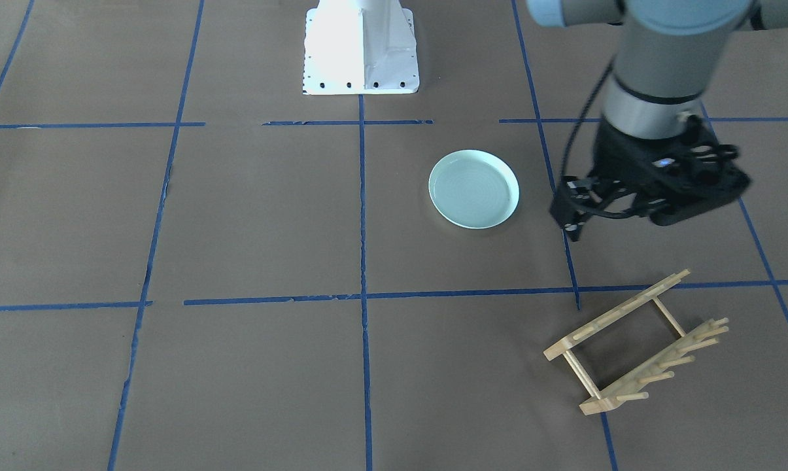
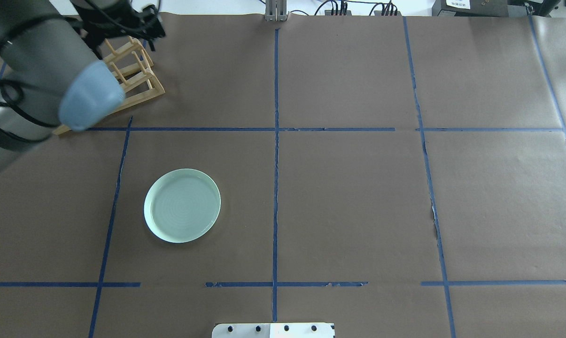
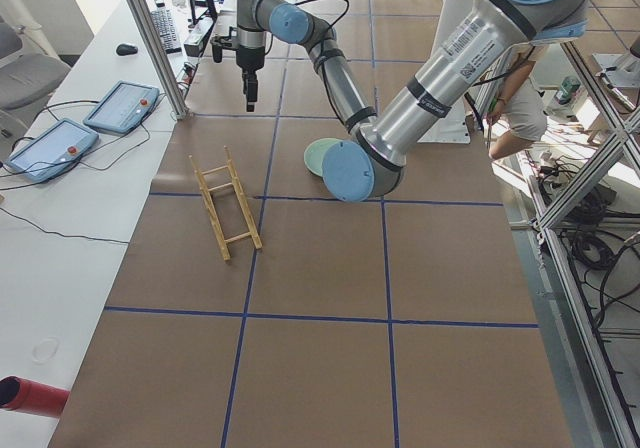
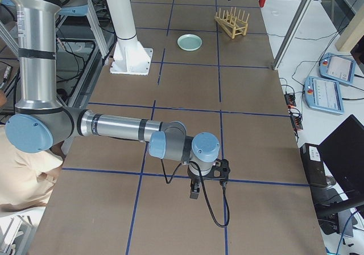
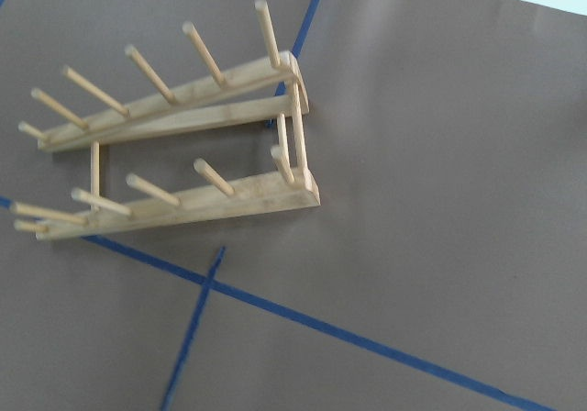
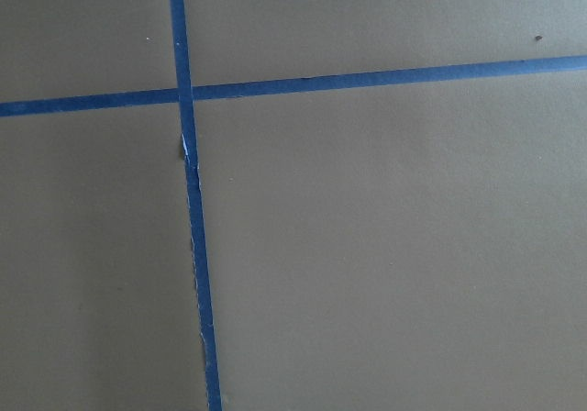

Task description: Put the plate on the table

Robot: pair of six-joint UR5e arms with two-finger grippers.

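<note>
The pale mint-green plate lies flat and upright on the brown table, just on my left of the centre tape line; it also shows in the overhead view. My left gripper hangs in the air apart from the plate, between it and the wooden rack. Its fingers are wide open and empty. The left wrist view looks down on the rack. My right gripper points down at bare table far from the plate, and shows only in the right side view, so I cannot tell whether it is open or closed.
The white robot base stands at the table's near edge behind the plate. The rack holds nothing and sits near the far left corner. Two tablets and a red cylinder lie on the side bench.
</note>
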